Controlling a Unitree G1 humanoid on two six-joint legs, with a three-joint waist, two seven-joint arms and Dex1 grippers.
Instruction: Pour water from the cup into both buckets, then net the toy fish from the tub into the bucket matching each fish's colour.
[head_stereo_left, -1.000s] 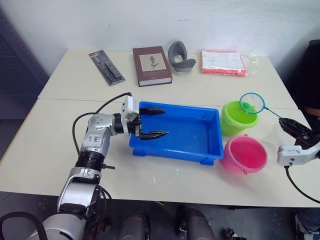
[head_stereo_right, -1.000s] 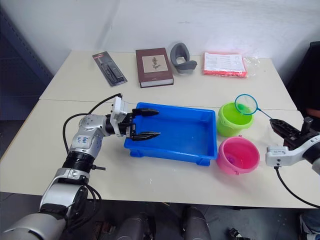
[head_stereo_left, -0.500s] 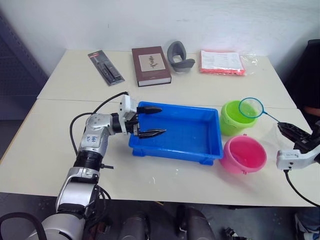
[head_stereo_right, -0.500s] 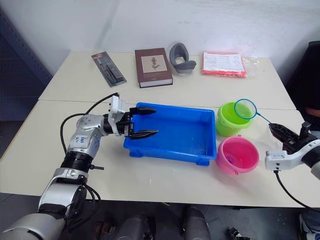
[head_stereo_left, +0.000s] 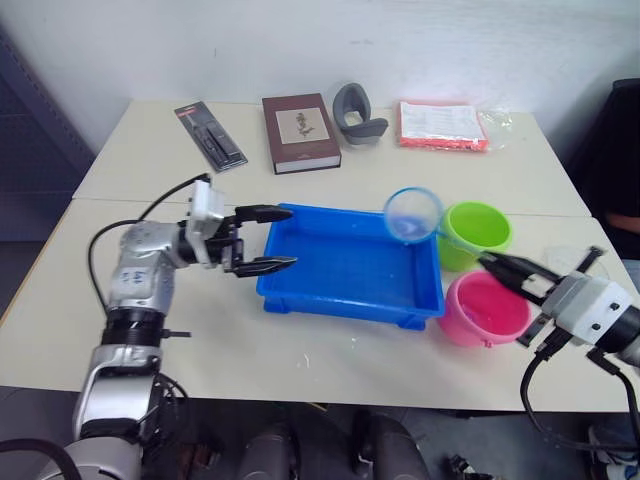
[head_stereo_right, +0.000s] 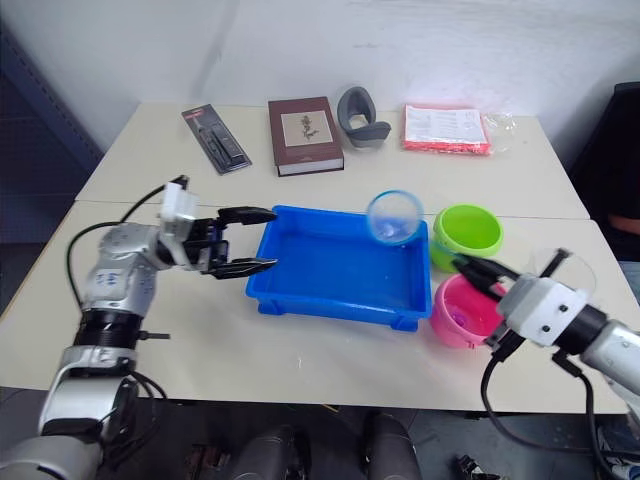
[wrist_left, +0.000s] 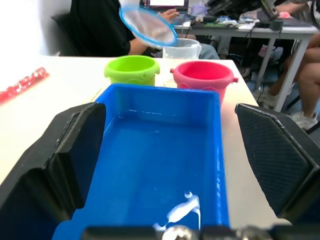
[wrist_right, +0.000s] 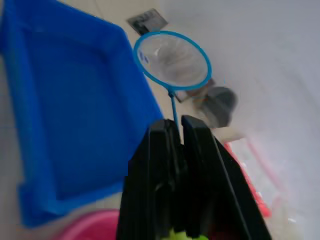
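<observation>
**Net swung from green bucket to tub**

Net (head_stereo_left: 413, 215) hung over the tub's (head_stereo_left: 345, 290) far right corner, its hoop raised above the rim; a second before it had hovered over the green bucket (head_stereo_left: 476, 233). The right gripper (head_stereo_left: 497, 264) had come in across the pink bucket (head_stereo_left: 487, 308) from the table's right edge and was clenched on the net's thin handle, the fingers (wrist_right: 165, 165) pressed together around it. The left gripper (head_stereo_left: 262, 238) had drawn back a little from the tub's left end, where it had reached over the rim earlier; its fingers stayed spread apart, holding nothing. Both buckets stood just right of the tub, green behind pink, as before. The cup (wrist_left: 182, 49) stood behind the buckets in the left wrist view. Fish could not be made out. On the far side lay a book (head_stereo_left: 301, 132), a grey holder (head_stereo_left: 357, 113), a red packet (head_stereo_left: 441, 125) and a blister pack (head_stereo_left: 210, 135); no writing on them was legible.
</observation>
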